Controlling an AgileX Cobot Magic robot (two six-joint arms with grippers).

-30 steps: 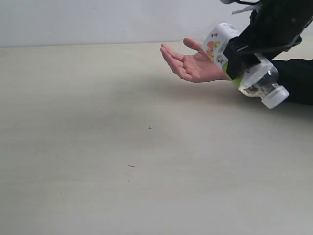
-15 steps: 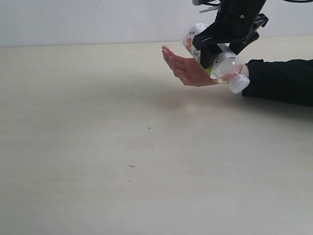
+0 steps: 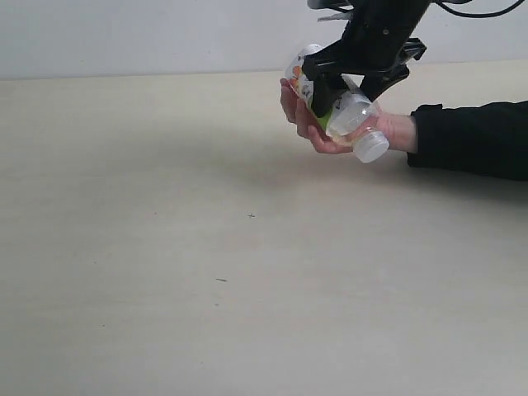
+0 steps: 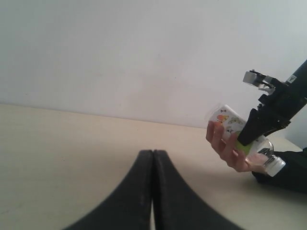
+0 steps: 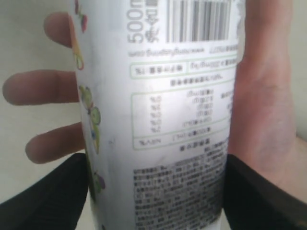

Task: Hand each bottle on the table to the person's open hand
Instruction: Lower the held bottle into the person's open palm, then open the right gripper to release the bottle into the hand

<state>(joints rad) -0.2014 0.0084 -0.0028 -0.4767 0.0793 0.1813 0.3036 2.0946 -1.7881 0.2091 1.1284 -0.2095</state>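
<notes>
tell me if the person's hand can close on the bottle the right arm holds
Probably yes. The bottle lies against the palm of the hand, fingers curled behind it. The jaws of the right arm grip only its labelled middle, so the fingers look free to wrap.

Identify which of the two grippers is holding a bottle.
The right gripper: its jaws clamp the white-capped bottle at the person's hand. The left gripper is shut, empty.

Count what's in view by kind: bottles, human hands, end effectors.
bottle: 1, white cap, gripped by the right end effector over the palm
hand: 1, open
end effectors: 2, the right one plus the left end effector, shut and empty
Total: 4
</notes>
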